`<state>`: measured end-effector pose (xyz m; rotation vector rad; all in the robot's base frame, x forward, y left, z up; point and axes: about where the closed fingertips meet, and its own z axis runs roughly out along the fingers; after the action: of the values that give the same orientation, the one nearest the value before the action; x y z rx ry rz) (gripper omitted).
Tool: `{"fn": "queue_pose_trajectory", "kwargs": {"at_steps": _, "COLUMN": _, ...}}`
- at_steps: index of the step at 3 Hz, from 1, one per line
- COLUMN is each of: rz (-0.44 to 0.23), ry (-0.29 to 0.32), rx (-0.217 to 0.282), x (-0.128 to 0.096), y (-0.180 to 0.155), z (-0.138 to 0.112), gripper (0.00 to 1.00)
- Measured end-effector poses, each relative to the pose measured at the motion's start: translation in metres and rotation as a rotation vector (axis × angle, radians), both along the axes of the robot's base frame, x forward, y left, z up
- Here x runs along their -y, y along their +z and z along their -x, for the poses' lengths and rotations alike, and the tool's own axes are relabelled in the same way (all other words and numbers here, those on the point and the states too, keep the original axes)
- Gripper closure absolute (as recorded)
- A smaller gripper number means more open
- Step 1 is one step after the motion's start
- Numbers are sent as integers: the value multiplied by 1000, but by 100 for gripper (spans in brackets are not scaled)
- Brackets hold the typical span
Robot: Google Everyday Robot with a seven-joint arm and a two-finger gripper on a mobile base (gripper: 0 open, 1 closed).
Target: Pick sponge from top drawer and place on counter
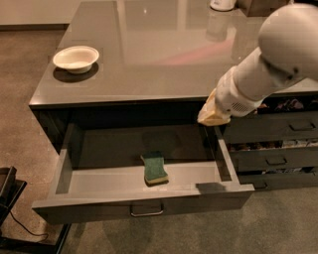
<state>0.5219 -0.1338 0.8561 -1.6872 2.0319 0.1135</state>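
The sponge [155,168], green on top with a yellow layer under it, lies flat inside the open top drawer [144,209], near the middle of its front part. The drawer is pulled out from under the counter [149,54] and has a small silver bar handle [147,212]. My gripper [213,114] hangs at the end of the white arm, over the drawer's right rear corner by the counter's front edge. It is above and to the right of the sponge, apart from it.
A white bowl [75,58] stands on the counter's left part. Narrower dark drawers [271,144] stack to the right of the open drawer. A white container [222,5] stands at the counter's far edge. A black stand [10,198] is at the lower left on the carpet.
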Motion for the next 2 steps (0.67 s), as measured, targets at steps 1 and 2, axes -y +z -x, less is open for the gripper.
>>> {"fn": "queue_pose_trajectory", "kwargs": {"at_steps": 1, "rz": -39, "ry": 53, "rx": -44, "x": -35, "y": -40, "z": 4, "gripper": 100}}
{"fn": "queue_pose_trajectory", "kwargs": {"at_steps": 2, "rz": -81, "ry": 127, "rx": -85, "x": -79, "y": -74, "z": 14, "gripper": 100}}
